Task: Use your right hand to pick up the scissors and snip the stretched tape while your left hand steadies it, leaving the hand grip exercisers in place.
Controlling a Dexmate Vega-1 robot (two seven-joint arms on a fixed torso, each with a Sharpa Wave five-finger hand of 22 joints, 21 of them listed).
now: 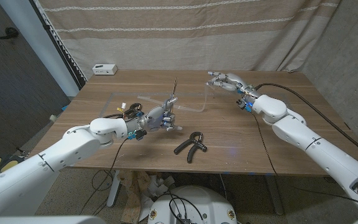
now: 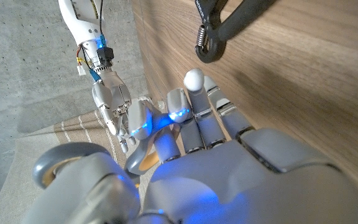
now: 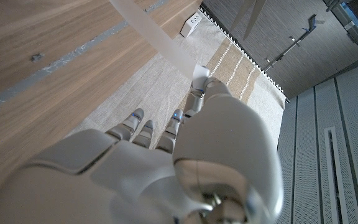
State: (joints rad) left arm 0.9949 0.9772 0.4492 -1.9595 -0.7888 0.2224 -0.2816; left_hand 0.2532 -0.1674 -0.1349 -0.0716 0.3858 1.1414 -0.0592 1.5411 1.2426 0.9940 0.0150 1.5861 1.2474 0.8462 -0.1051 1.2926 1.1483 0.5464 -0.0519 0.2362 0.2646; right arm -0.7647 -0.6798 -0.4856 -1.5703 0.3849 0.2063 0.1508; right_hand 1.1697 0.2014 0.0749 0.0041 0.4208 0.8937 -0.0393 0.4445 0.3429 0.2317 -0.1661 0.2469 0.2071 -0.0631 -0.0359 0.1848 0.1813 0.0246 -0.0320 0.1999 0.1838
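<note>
Left hand (image 1: 164, 116) grips scissors (image 1: 172, 93); right hand (image 1: 225, 81) pinches the tape (image 1: 191, 109) end (slack): keep blades square.

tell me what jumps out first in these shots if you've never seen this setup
A strip of clear tape stretches above the middle of the wooden table, running from behind the left robot hand towards the right robot hand at the far side. The left robot hand also holds slim metal scissors pointing upward. Near the front edge lies a black hand grip exerciser, untouched.
</note>
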